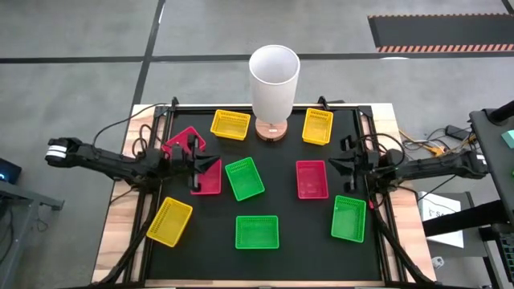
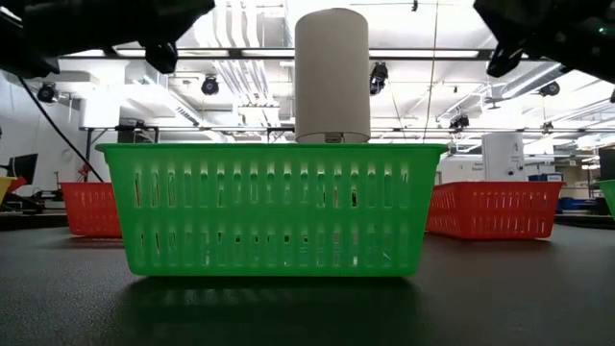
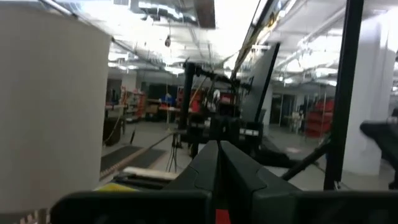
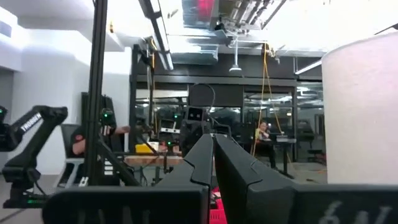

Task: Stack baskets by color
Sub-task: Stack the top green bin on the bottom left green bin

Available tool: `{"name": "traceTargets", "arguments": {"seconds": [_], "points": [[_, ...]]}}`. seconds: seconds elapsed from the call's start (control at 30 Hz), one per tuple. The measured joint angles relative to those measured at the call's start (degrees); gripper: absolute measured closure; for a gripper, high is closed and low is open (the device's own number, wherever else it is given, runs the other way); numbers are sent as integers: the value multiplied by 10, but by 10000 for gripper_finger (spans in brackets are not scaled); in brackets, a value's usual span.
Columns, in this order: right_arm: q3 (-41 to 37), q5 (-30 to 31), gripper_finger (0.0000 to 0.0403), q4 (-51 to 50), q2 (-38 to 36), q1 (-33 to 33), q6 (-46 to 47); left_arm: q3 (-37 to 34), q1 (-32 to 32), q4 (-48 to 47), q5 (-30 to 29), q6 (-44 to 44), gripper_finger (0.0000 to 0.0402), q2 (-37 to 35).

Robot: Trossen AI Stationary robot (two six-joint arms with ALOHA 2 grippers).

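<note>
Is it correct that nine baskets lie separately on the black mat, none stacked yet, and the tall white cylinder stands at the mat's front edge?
Not quite. The baskets do lie separately, for example the green basket at the front, but the tall white cylinder stands at the back edge of the black mat, between two yellow baskets. The high view shows this.

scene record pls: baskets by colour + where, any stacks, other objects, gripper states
red-pink plastic mesh baskets: three, two under the left gripper, one right of centre
yellow plastic mesh baskets: three, two at the far edge, one near left
green plastic mesh baskets: three, centre, near centre, near right
stacks: none visible
other: tall white cylinder on wooden base, far centre
left gripper: shut, empty
right gripper: shut, empty
</note>
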Motion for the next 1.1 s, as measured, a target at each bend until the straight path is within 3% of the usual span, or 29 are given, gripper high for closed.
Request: {"name": "traceTargets", "arguments": {"seconds": [0.33,0.53,0.67,0.87,1.1], "points": [[97,-1,394,-22,186,5,5,13,0,3,0,1,402,31],[168,3,394,-34,278,44,14,14,1,6,-1,2,402,19],[219,8,394,-42,330,79,27,14,1,26,-2,54,402,4],[308,75,394,-125,396,133,26,14,1,43,-3,105,402,-24],[429,152,394,-312,455,163,56,14,1,47,-5,106,402,-49]]}}
